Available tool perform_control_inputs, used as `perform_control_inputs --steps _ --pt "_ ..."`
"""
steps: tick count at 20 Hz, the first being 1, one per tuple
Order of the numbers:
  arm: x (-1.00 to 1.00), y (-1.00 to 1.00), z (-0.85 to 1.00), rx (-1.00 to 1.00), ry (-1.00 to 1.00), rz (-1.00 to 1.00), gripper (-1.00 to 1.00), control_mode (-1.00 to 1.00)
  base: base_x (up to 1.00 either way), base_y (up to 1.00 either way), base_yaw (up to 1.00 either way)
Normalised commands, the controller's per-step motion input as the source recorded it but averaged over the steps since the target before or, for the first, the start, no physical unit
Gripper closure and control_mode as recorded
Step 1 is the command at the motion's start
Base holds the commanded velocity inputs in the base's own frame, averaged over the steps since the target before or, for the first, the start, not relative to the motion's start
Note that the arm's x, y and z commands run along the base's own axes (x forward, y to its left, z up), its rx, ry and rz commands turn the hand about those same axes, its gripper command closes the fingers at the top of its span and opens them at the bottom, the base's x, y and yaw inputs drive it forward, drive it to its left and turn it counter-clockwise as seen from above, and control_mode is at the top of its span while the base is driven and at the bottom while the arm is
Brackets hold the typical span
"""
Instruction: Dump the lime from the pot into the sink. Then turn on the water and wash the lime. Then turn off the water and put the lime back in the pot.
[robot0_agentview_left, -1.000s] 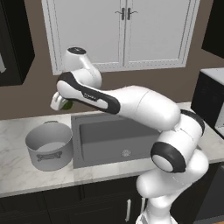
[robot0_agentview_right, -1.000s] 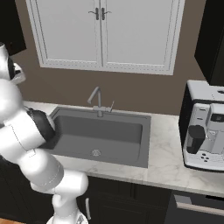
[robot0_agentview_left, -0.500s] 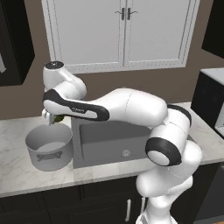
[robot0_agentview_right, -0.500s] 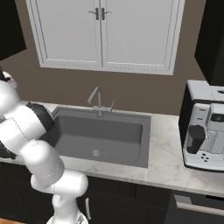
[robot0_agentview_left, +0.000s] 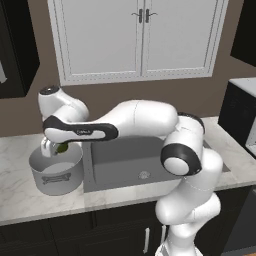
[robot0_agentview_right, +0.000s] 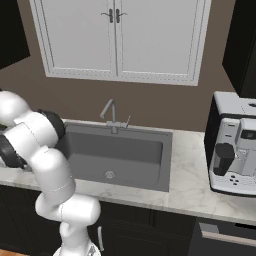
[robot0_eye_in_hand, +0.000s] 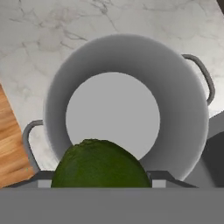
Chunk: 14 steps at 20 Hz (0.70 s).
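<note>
The light-grey pot (robot0_agentview_left: 55, 171) stands on the marble counter just left of the sink (robot0_agentview_left: 125, 159). My gripper (robot0_agentview_left: 56, 148) hangs over the pot's mouth, shut on the green lime (robot0_agentview_left: 63, 147). In the hand view the lime (robot0_eye_in_hand: 101, 162) sits between my fingertips (robot0_eye_in_hand: 162, 177), directly above the pot's (robot0_eye_in_hand: 186, 114) empty pale inside, with both loop handles visible. The sink (robot0_agentview_right: 120, 152) is dark and empty apart from its round drain (robot0_agentview_right: 109, 174). The faucet (robot0_agentview_right: 111, 114) stands behind it, and no water shows.
A coffee machine (robot0_agentview_right: 233, 145) occupies the counter right of the sink. A white-framed window is above. The counter's front edge and wooden floor (robot0_eye_in_hand: 11, 148) lie close to the pot's left side in the hand view.
The arm has swung left from the sink's left edge to above the pot, carrying the lime with it. The pot has not moved.
</note>
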Motion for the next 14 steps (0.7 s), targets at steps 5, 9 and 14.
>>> perform_control_inputs --steps 5,9,14 --pt "0.00 0.11 -0.47 -0.03 0.06 0.00 1.00 -1.00 0.00 0.00 0.00" --pt "0.08 0.01 -0.32 -0.01 0.04 0.00 1.00 -1.00 0.00 0.00 0.00" --pt "0.21 0.00 -0.31 0.00 0.04 0.00 1.00 -1.00 0.00 0.00 0.00"
